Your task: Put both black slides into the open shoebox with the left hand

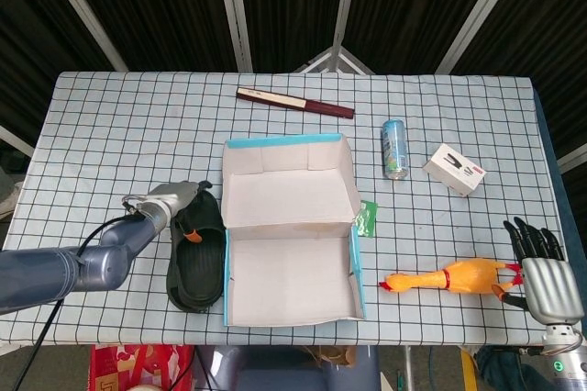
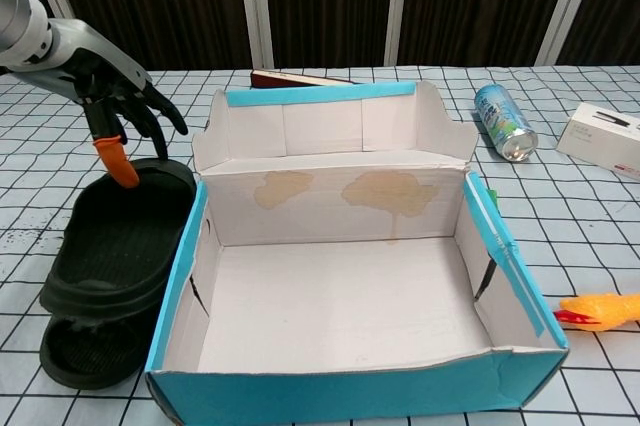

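Two black slides (image 1: pixel 196 258) (image 2: pixel 113 246) lie stacked just left of the open shoebox (image 1: pixel 292 253) (image 2: pixel 340 296), the upper one tilted over the lower. My left hand (image 1: pixel 174 200) (image 2: pixel 110 81) hovers over the far end of the upper slide, fingers spread and pointing down. Its orange-tipped finger reaches the slide's rim; it grips nothing. My right hand (image 1: pixel 543 273) rests open at the table's near right corner, beside the rubber chicken.
A yellow rubber chicken (image 1: pixel 449 276) (image 2: pixel 605 309) lies right of the box. Behind it are a drink can (image 1: pixel 394 148) (image 2: pixel 505 121) and a small white box (image 1: pixel 455 169) (image 2: pixel 608 136). A dark red flat case (image 1: pixel 293 102) lies at the back.
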